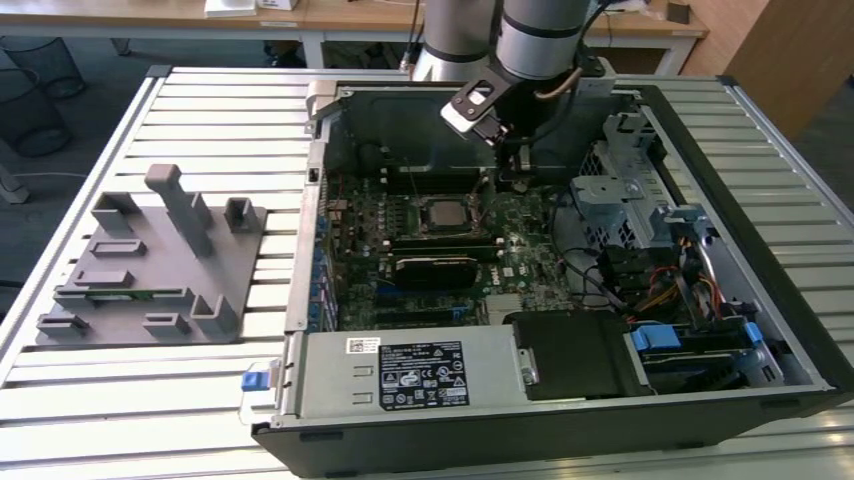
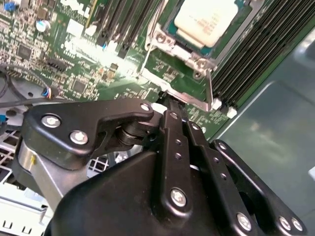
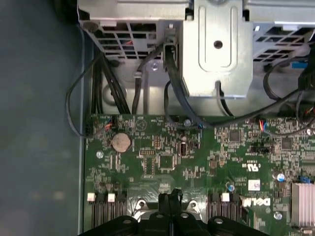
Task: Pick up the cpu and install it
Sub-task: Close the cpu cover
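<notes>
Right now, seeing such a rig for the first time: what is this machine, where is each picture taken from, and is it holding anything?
It is one robot arm reaching into an open computer case that lies on a slatted metal table. The exterior view looks on from off the arm; both wrist views ride on the arm, looking past its gripper at the green motherboard. A grey fixture stands on the table at the exterior view's left. The cpu, the pale silvery square, sits in its socket. The gripper's fingers are together, holding no chip, their tips beside the socket's metal lever.
</notes>
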### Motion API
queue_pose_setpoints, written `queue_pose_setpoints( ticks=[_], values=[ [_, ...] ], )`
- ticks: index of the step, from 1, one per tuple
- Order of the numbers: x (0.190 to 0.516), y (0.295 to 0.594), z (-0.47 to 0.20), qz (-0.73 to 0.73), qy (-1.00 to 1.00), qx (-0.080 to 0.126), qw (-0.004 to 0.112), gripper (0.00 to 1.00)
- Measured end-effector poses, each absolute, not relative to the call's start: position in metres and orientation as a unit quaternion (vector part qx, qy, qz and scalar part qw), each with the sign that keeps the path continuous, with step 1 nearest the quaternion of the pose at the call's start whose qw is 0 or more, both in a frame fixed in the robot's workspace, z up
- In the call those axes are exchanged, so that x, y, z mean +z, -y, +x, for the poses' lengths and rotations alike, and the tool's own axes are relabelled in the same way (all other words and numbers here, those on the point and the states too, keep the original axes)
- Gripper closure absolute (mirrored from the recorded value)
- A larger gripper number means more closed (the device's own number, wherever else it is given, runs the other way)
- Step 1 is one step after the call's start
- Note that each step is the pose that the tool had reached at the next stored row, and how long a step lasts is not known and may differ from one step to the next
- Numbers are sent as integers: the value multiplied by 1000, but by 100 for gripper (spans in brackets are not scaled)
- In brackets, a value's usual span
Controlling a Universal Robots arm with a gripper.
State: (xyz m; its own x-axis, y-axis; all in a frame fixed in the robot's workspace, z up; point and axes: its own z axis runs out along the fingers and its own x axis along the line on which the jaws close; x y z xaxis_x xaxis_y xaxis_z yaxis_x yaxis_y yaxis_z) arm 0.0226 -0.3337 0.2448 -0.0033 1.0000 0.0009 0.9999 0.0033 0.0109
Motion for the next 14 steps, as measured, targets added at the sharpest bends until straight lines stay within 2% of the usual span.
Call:
queue_pose_setpoints(
  ticks=[14],
  values=[
    [245, 334, 4, 706, -708, 4, 4, 89]
  ],
)
